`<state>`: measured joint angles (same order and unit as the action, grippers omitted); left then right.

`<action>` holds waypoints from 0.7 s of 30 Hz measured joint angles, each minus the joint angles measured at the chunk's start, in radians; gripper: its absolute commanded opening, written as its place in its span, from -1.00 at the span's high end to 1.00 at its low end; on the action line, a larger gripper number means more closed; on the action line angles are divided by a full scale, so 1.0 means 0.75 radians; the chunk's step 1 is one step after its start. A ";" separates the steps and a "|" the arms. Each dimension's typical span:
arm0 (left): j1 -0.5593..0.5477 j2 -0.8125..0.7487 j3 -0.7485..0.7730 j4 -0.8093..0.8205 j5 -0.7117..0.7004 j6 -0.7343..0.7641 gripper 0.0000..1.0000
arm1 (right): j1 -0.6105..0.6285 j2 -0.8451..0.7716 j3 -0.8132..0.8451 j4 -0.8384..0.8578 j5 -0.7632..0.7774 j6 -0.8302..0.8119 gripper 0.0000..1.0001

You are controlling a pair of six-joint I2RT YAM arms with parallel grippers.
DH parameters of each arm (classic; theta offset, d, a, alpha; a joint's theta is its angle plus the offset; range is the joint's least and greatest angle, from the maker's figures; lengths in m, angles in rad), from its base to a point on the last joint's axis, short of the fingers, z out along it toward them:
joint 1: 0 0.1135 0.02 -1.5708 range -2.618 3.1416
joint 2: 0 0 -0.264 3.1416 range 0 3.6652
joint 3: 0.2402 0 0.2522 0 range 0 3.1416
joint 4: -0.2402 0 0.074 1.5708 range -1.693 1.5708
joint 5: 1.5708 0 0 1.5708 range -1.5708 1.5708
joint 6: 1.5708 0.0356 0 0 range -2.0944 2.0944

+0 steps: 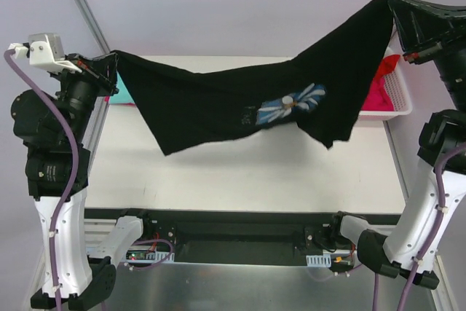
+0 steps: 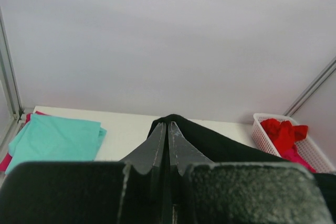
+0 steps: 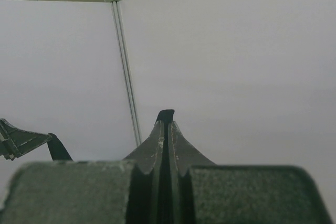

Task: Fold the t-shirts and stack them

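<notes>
A large black t-shirt [image 1: 218, 100] with a white-and-blue flower print [image 1: 291, 103] hangs stretched in the air above the table. My left gripper [image 1: 111, 60] is shut on its left corner; in the left wrist view black cloth [image 2: 220, 142] runs away from the gripper [image 2: 168, 124]. My right gripper [image 1: 397, 5], raised higher at the right, is shut on the other corner, a black tip [image 3: 166, 114] poking past the gripper [image 3: 165, 124]. A folded teal t-shirt [image 2: 55, 137] lies on a pink one [image 2: 5, 161] at the table's back left. Red and pink t-shirts [image 2: 283, 132] sit in the basket.
A white slotted basket [image 1: 397, 100] stands at the table's back right, partly behind the hanging shirt. The white table [image 1: 240, 176] lies below the shirt. Metal frame posts [image 1: 80, 5] rise at both back corners.
</notes>
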<state>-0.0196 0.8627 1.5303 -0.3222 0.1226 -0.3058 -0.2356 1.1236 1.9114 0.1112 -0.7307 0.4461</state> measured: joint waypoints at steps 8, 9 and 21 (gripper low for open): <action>0.000 0.013 0.245 -0.098 -0.001 -0.002 1.00 | -0.001 0.091 0.399 -0.085 0.013 0.027 0.99; 0.000 0.018 0.281 -0.101 0.000 -0.002 1.00 | -0.001 0.103 0.431 -0.084 0.018 0.030 0.99; 0.000 0.313 0.256 -0.007 0.000 -0.020 1.00 | -0.001 0.309 0.290 0.036 0.011 0.053 0.99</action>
<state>-0.0196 1.0973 1.7226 -0.3271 0.1226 -0.3210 -0.2359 1.3552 2.1292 0.1383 -0.7227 0.4862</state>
